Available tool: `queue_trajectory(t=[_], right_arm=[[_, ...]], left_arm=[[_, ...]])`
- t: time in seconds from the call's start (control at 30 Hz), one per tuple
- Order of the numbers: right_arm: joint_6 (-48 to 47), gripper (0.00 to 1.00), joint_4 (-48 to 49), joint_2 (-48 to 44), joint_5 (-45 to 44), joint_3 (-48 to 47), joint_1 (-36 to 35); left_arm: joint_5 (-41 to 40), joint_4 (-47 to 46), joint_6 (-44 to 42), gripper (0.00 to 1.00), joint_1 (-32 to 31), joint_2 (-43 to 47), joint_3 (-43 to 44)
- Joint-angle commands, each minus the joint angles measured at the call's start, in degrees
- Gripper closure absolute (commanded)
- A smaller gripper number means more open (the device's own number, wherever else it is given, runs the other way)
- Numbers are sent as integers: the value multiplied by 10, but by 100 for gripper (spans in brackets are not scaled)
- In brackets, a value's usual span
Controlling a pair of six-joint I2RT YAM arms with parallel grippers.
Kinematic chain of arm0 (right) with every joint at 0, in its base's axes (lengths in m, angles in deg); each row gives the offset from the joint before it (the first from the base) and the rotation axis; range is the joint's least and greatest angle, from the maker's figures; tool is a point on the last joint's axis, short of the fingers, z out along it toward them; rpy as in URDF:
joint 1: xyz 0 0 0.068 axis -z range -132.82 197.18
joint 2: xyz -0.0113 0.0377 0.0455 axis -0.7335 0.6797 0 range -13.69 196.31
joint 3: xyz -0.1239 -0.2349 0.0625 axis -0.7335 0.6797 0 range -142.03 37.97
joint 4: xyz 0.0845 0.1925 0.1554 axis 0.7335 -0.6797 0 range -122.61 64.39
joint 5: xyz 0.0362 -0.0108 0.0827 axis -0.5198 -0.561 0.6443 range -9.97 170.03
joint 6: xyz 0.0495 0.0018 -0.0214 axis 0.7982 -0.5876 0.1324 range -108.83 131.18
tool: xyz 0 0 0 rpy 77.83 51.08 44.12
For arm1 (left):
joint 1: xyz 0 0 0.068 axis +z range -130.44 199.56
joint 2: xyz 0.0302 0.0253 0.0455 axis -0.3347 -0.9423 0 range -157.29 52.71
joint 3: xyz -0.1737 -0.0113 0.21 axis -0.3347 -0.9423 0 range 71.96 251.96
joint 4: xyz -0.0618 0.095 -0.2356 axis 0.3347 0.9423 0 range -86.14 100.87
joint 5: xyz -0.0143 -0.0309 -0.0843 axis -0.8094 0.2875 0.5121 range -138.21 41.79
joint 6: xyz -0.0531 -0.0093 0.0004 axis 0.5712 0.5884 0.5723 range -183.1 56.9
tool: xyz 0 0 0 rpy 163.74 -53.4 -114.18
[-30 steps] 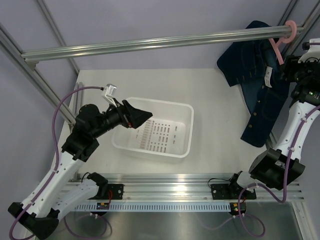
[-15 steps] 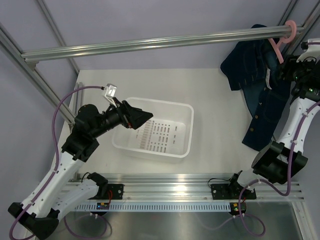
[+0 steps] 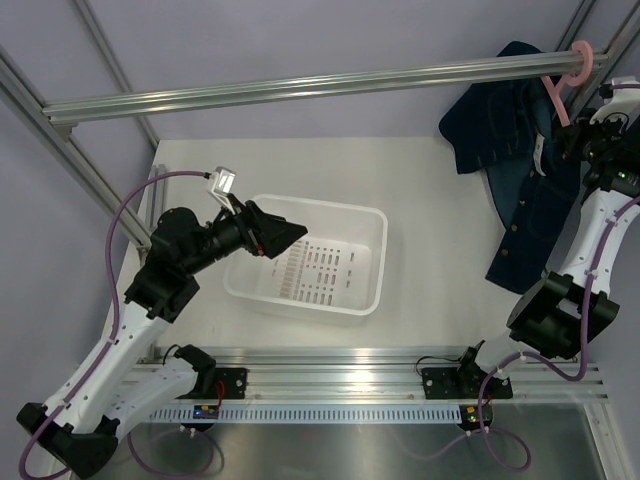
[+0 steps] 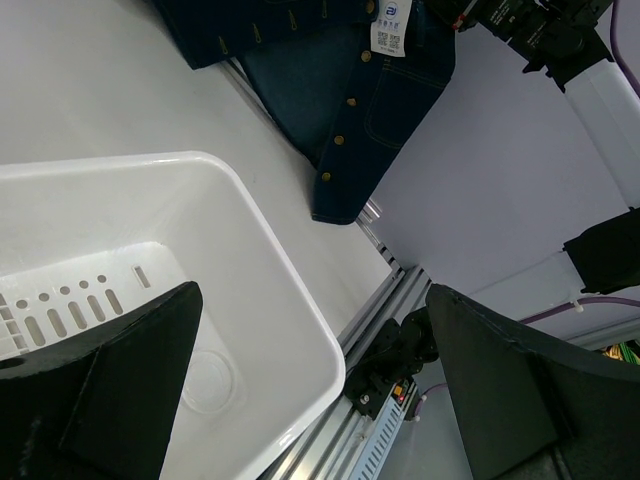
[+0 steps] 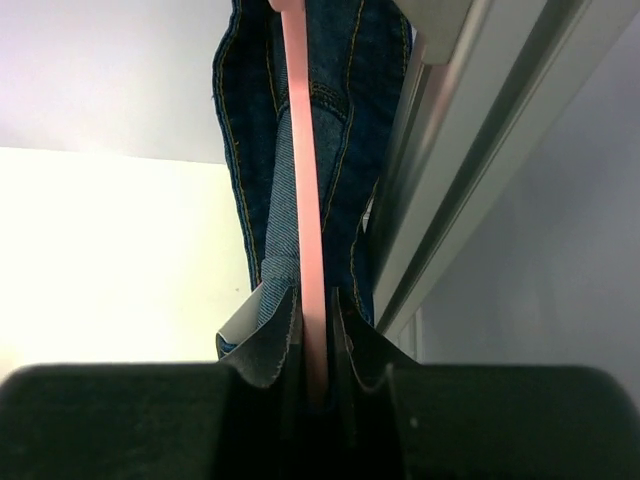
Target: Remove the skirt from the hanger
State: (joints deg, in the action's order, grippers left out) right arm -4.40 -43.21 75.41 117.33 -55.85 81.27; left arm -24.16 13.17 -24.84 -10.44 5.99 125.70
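Observation:
The dark navy denim skirt [image 3: 520, 180] hangs at the far right on a light-pink hanger [image 3: 560, 95], whose hook sits over the metal rail [image 3: 300, 88]. In the right wrist view the hanger [image 5: 305, 200] runs straight into my right gripper [image 5: 315, 340], which is shut on it, with skirt [image 5: 340, 120] cloth bunched on both sides. From above, the right gripper [image 3: 572, 140] is just below the hook. My left gripper [image 3: 290, 235] stands open over the white bin [image 3: 375, 270], holding nothing. The left wrist view shows the skirt [image 4: 350, 80] with its white tag [image 4: 392, 25].
The white bin's rim [image 4: 270, 250] lies below the fingers of my left gripper [image 4: 312, 295]. A frame post runs close on the right of the hanger. Slanted frame posts stand at the left and right edges, and an aluminium base rail [image 3: 380, 360] lines the near edge.
My right gripper has shut on the hanger, and the right arm has shifted slightly. The skirt swayed a little. The left arm has not moved.

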Motion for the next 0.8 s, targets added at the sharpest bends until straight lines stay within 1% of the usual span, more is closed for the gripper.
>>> queue_trajectory(t=[0.0,0.2,0.3,0.5,0.63,0.67,0.77], right_arm=[[38,100,56,-11,26,-10,1],[94,100,99,-29,39,-16,-22],[121,100,114,-35,18,-25,-33],[179,100,158,-47,15,-33,-50],[219,100,215,-61,46,-10,-53],[230,100,240,-64,73,-5,-54],[268,100,287,-74,112,16,-55]], left_arm=[[19,-31,1,1,-1,0,-2],[20,-10,5,1,-1,1,15],[26,-4,9,1,-1,1,18],[33,12,3,1,-2,4,26],[31,19,1,1,-2,4,32],[32,15,1,1,-2,4,32],[37,10,5,1,-2,0,32]])
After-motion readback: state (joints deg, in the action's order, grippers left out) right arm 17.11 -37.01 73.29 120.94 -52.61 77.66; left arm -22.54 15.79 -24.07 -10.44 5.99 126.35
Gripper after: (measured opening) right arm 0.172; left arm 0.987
